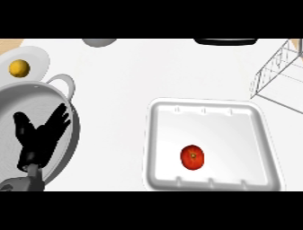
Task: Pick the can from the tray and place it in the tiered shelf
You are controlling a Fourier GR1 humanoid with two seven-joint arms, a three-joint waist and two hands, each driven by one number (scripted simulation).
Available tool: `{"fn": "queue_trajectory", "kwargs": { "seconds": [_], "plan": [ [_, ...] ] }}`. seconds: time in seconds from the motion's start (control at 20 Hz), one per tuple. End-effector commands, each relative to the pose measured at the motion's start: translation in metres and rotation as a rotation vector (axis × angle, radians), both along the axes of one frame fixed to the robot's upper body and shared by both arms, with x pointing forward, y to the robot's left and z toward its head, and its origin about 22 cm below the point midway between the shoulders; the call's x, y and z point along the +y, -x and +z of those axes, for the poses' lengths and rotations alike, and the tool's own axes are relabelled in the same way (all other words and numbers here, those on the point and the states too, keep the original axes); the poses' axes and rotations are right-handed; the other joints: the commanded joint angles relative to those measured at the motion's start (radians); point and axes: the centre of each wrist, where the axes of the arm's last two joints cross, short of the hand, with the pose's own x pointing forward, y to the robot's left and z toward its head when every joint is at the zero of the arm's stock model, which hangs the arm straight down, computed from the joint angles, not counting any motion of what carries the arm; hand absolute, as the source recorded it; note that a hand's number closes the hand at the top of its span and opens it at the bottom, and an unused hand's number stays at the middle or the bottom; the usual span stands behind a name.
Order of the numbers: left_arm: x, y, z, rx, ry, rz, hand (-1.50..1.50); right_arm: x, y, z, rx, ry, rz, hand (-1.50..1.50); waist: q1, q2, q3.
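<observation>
Head view shows the small red round-topped can (192,157) standing upright in the near half of the shallow white rectangular tray (160,148), well off to the right of the only hand in sight. It stands apart from the tray's walls, which leaves room around it for fingers to close in. Nothing holds it, so the pick looks not yet begun.

The left hand (39,134), black with a grey forearm, is at the lower left, fingers spread and fairly straight, holding nothing; it appears to be resting, not reaching. Behind the hand lies a large grey round pan with a loop handle (64,83). Beyond the hand sits a white round plate (37,56) carrying a small yellow round fruit (19,68).

Far to the hand's right and further from the robot, the white wire tiered shelf (280,67) waits as the destination. The right hand is not visible, though it would likely be the nearer one for this reach.
</observation>
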Motion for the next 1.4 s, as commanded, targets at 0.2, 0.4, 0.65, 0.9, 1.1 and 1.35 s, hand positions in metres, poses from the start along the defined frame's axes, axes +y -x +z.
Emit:
{"fn": "queue_trajectory", "kwargs": {
  "seconds": [0.2, 0.4, 0.65, 0.9, 1.1, 1.35],
  "plan": [
    [-0.006, 0.006, -0.010, 0.050, -0.014, -0.011, 0.00, -0.025, -0.034, -0.036, 0.008, 0.035, -0.023, 1.50, 0.004, 0.007, -0.005],
    [0.002, 0.008, -0.006, 0.033, -0.006, 0.006, 0.00, -0.043, -0.041, -0.060, 0.014, 0.057, -0.025, 1.50, 0.005, 0.006, -0.005],
    [-0.015, 0.004, -0.010, 0.036, 0.005, 0.015, 0.00, -0.041, -0.044, -0.053, -0.046, 0.058, -0.010, 1.50, -0.005, 0.003, -0.005],
    [-0.011, -0.007, -0.015, 0.027, -0.015, 0.003, 0.00, -0.048, -0.063, -0.059, -0.035, 0.052, 0.030, 1.50, 0.007, 0.010, -0.005],
    [-0.004, 0.005, -0.003, 0.033, 0.001, 0.000, 0.00, -0.057, -0.059, -0.054, -0.040, 0.046, 0.030, 1.50, 0.008, 0.007, -0.005],
    [0.006, 0.012, -0.003, 0.043, -0.014, 0.001, 0.00, -0.057, -0.055, -0.051, 0.017, 0.103, 0.056, 1.50, -0.002, 0.003, -0.005]
  ]
}}
